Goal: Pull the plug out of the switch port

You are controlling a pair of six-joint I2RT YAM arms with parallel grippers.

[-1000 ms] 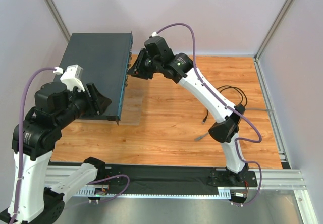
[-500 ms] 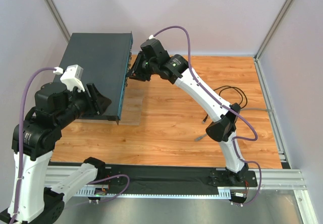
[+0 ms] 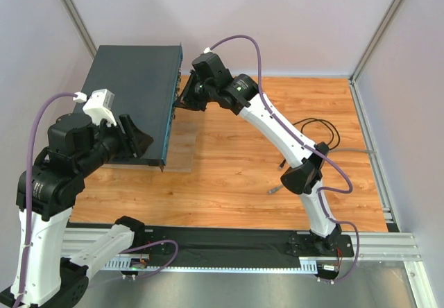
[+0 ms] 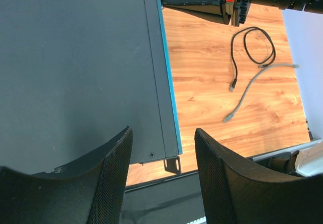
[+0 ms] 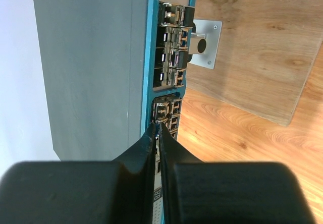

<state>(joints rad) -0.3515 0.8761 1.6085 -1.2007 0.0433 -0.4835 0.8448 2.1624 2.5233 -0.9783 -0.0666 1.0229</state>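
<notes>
The switch (image 3: pixel 132 96) is a flat dark grey-teal box at the back left, with its socket row (image 5: pixel 171 57) facing right. My right gripper (image 3: pixel 182 101) is at that front face. In the right wrist view its jaws are closed to a thin slit, tips (image 5: pixel 157 128) against the face beside a socket block. No plug shows between them; what they hold, if anything, is hidden. My left gripper (image 4: pixel 162 133) is open and empty, hovering above the switch's near right corner (image 4: pixel 169 156).
A black cable (image 3: pixel 316 131) and a grey cable (image 3: pixel 277 189) lie loose on the wooden table right of centre. A clear sheet (image 3: pixel 184 148) lies under the switch's front edge. A metal mounting bracket (image 5: pixel 207 50) juts from the face. Walls stand close behind and to both sides.
My right gripper has shifted slightly lower along the switch's front face. The left arm has not moved.
</notes>
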